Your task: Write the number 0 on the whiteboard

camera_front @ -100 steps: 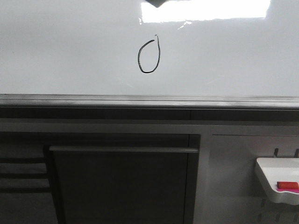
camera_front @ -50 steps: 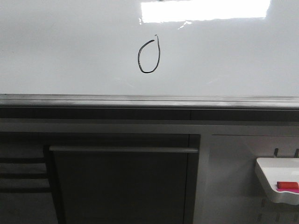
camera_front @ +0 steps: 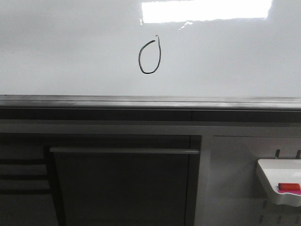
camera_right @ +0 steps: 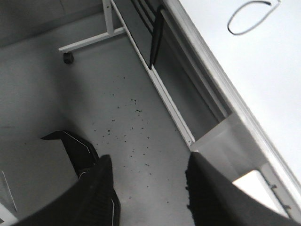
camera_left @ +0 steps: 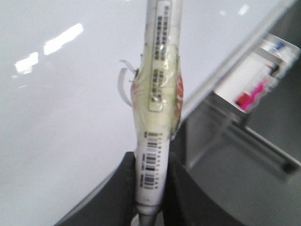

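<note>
My left gripper (camera_left: 149, 188) is clamped around the marker (camera_left: 157, 94), its tip out of sight, so I should draw it straight back from the whiteboard (camera_front: 70, 47) without smudging. The number 0 (camera_front: 150, 57) sits complete at the board's upper middle, tail at its top right. My right gripper (camera_right: 146, 188) hangs with jaws spread and empty, over the floor.

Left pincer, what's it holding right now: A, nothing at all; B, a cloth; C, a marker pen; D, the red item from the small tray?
C: in the left wrist view the left pincer is closed around the lower end of a white marker pen with barcode labels, which points out toward the whiteboard.
</note>
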Robot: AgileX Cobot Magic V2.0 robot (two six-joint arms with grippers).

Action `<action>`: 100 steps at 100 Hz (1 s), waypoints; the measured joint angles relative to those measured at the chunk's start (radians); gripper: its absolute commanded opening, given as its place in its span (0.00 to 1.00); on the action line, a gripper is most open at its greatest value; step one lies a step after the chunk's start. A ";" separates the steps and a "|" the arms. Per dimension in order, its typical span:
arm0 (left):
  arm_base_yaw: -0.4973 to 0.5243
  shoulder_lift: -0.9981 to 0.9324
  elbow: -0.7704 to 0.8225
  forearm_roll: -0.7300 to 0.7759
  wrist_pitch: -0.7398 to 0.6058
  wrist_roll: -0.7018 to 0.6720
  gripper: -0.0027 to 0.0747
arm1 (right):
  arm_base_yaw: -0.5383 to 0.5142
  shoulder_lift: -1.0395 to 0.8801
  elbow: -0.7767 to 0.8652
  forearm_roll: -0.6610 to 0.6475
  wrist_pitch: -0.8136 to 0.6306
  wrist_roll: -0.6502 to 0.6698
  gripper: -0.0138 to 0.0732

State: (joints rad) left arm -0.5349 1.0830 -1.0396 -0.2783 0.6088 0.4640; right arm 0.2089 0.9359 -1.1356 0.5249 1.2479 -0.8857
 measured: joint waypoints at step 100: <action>0.241 0.359 0.225 -0.108 -0.707 -0.076 0.04 | -0.035 0.000 0.000 -0.004 0.002 0.099 0.53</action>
State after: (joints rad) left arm -0.2943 1.4422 -0.8148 -0.3865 -0.0985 0.3879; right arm 0.1737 0.9359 -1.1356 0.5211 1.2498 -0.7868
